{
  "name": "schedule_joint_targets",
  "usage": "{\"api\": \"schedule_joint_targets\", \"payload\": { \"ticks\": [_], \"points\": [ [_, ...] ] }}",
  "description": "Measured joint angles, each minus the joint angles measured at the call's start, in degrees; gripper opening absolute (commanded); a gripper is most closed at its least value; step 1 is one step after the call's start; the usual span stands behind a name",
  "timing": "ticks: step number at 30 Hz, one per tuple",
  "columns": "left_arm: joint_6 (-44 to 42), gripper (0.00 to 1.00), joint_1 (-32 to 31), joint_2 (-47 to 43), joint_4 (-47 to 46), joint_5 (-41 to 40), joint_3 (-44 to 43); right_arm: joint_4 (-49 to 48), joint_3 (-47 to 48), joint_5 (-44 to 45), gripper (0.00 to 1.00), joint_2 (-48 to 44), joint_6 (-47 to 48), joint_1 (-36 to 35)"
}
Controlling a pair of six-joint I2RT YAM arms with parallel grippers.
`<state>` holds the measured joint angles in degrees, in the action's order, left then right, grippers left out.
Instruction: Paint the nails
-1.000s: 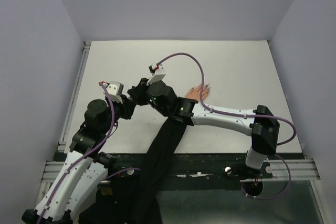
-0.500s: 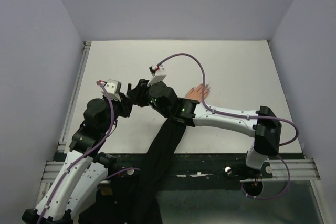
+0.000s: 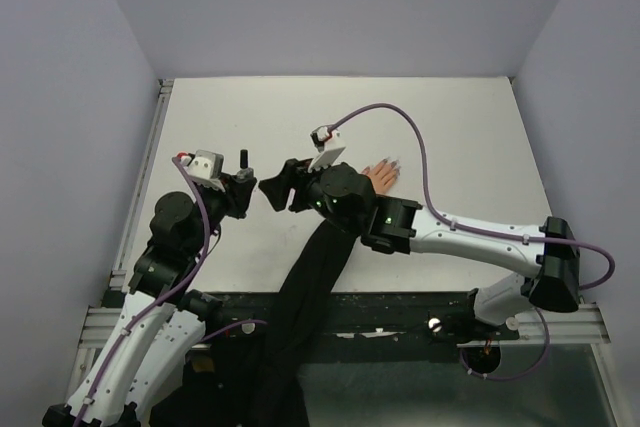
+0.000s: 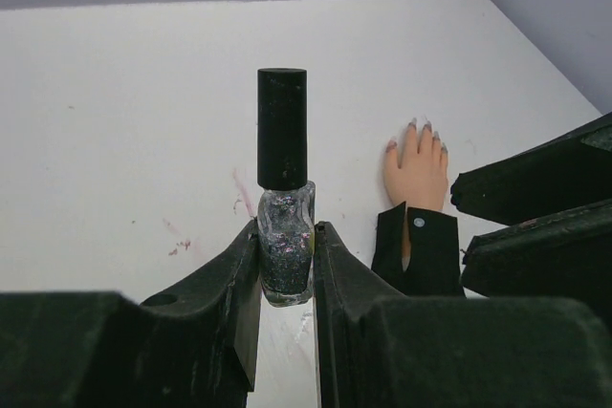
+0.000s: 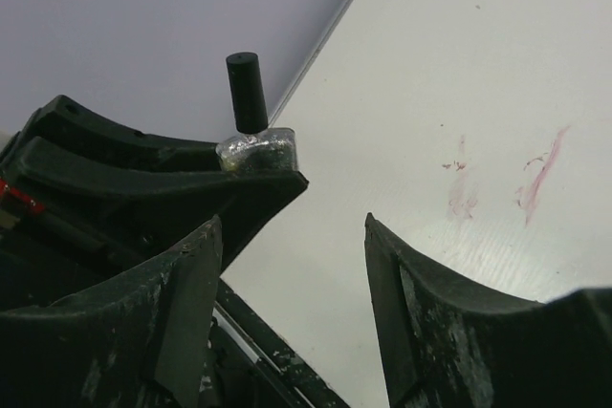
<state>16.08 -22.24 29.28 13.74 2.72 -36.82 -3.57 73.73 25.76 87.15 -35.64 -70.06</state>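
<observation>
My left gripper [image 4: 285, 236] is shut on a small glass bottle of dark glittery polish [image 4: 285, 250], held upright with its black cap [image 4: 282, 128] on. In the top view the left gripper [image 3: 243, 181] is left of centre, and the cap [image 3: 243, 158] sticks up from it. My right gripper [image 3: 274, 192] is open just right of the bottle, touching nothing. The right wrist view shows its jaws [image 5: 292, 222] wide apart and empty, with the bottle [image 5: 256, 150] beyond them. The pale fake hand [image 3: 381, 176] lies flat in a black sleeve [image 3: 315, 272]. Its nails [image 4: 421, 128] point away from me.
Pink smears [image 4: 239, 196] mark the white table [image 3: 450, 127] near the bottle and also show as smears [image 5: 538, 179] in the right wrist view. A metal rail [image 3: 146, 167] runs along the table's left edge. Lilac walls enclose three sides.
My right gripper has opened wide and drawn back to the right, off the bottle's cap. The left gripper has risen slightly, still holding the capped bottle.
</observation>
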Motion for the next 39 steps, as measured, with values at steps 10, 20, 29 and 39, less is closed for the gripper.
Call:
{"api": "schedule_joint_targets", "payload": {
  "ticks": [10,20,29,39],
  "points": [
    [0.26,0.00,0.02,-0.50,-5.62,16.06,0.00,-1.44,-6.08,-25.42,0.69,-13.14,9.68,13.88],
    [7.45,0.00,0.00,3.17,-19.04,44.26,0.50,4.22,-2.01,-50.18,0.66,-16.98,17.51,18.08],
    [11.89,0.00,0.00,4.66,-24.00,52.50,1.38,5.01,-1.90,-59.58,0.58,-16.96,18.40,18.08],
    [12.68,0.00,0.00,4.74,-24.83,53.96,1.38,3.06,-1.90,-62.58,0.52,-15.91,18.21,18.08]
  ]
}}
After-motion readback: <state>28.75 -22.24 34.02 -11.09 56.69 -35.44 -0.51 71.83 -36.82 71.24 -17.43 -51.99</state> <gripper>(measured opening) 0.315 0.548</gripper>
